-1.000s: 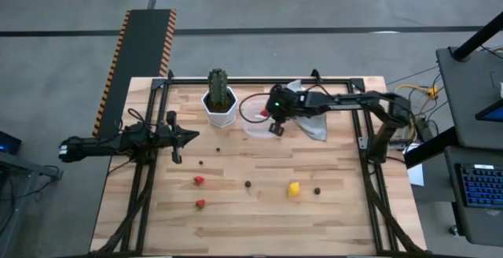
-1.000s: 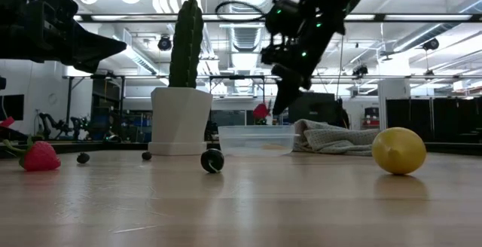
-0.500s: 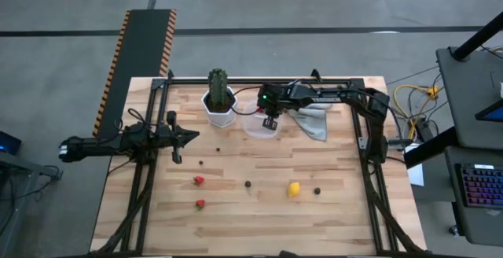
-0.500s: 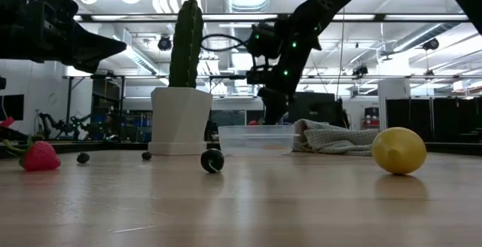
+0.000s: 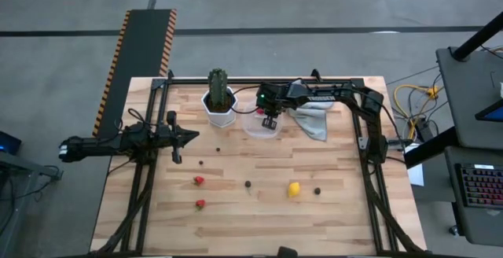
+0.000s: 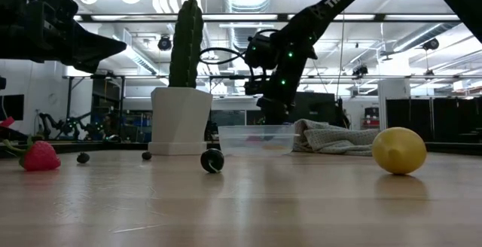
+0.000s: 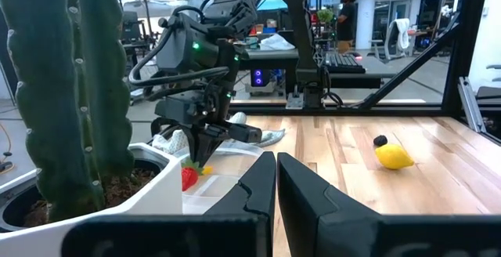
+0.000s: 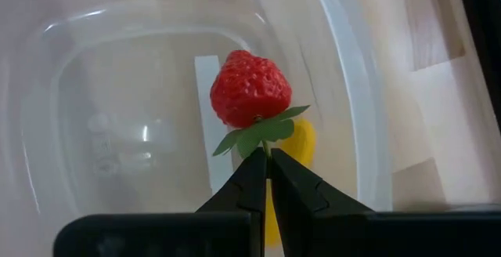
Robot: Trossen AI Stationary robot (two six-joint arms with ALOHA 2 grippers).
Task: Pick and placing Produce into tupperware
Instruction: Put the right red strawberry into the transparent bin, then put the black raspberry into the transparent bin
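Near the upper middle of the high view, the right gripper (image 5: pixel 271 122) hangs over the clear tupperware (image 5: pixel 253 127), just right of the white pot (image 5: pixel 219 112) holding the cactus (image 5: pixel 218 83); the left gripper (image 5: pixel 191 138) waits at the left side, and on the lower half of the table (image 5: pixel 346 211) lie two strawberries (image 5: pixel 199 180), small dark berries (image 5: pixel 247 184) and a lemon (image 5: pixel 293 188). At mid-frame in the low view, the right gripper (image 6: pixel 273 111) dips to the tupperware (image 6: pixel 254 139), with something red, probably fruit, showing faintly through its wall. Across the left wrist view, the left gripper (image 7: pixel 275 180) has its fingers pressed together on nothing. Centred in the right wrist view, the right gripper (image 8: pixel 268 171) pinches the green stem of a strawberry (image 8: pixel 250 89) above the tupperware (image 8: pixel 352 116), where a yellow piece (image 8: pixel 301 143) lies.
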